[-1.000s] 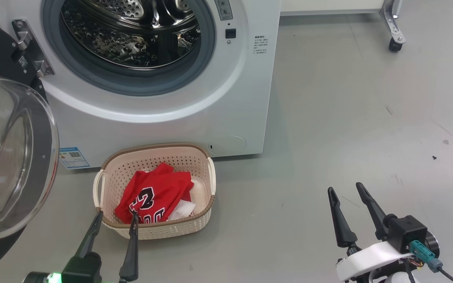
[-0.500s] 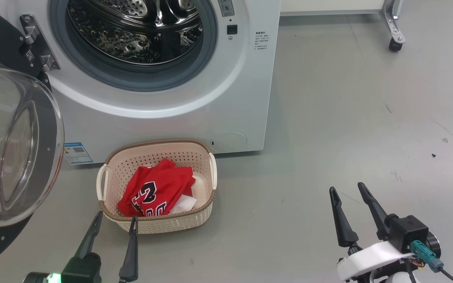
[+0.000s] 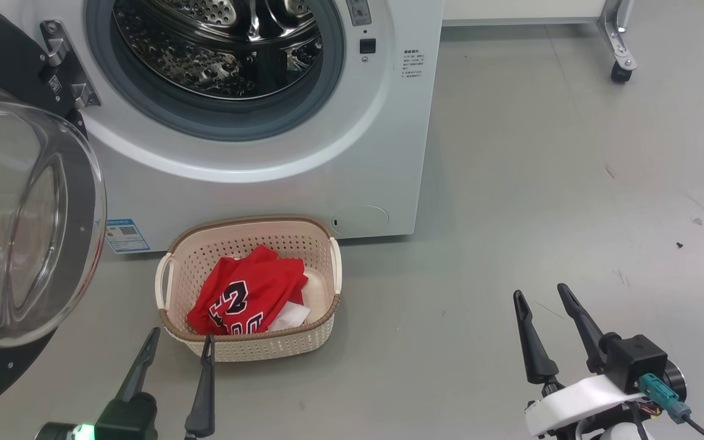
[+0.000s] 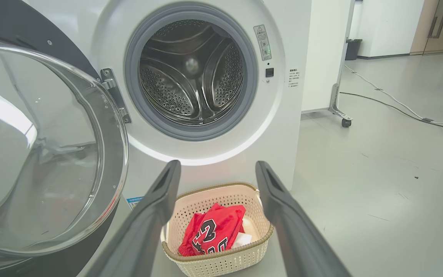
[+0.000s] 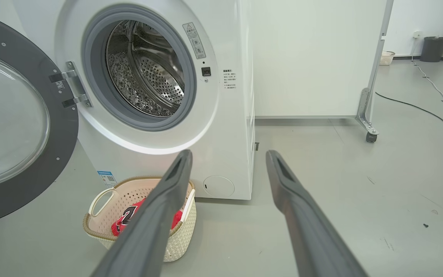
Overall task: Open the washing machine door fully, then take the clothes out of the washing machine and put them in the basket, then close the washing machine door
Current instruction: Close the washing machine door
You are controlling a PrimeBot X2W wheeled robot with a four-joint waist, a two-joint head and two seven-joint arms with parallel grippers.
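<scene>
The white washing machine [image 3: 254, 183] stands with its round black door [image 3: 22, 220] swung wide open to the left, glass bowl facing me. Its steel drum [image 4: 190, 77] holds nothing I can see. On the floor in front sits the cream basket [image 3: 248, 345] with the red "23" clothes [image 3: 245, 296] lying inside. My left gripper [image 3: 181, 339] is open just short of the basket's near rim, nothing between its fingers. My right gripper [image 3: 541, 293] is open over bare floor, well to the right of the basket. The basket [image 4: 221, 257] and clothes [image 4: 214, 232] also lie between the left fingers' tips in the wrist view.
A white partition on castor feet [image 3: 621, 70] stands behind and right of the machine. Cables [image 4: 398, 105] run over the grey floor at the far right. A dark bin [image 5: 435, 48] and a small basket [image 5: 387, 57] stand by the far wall.
The whole head picture has shifted slightly, so the camera moved. The left gripper's tips still lie close to the basket's near rim. Both grippers stay open.
</scene>
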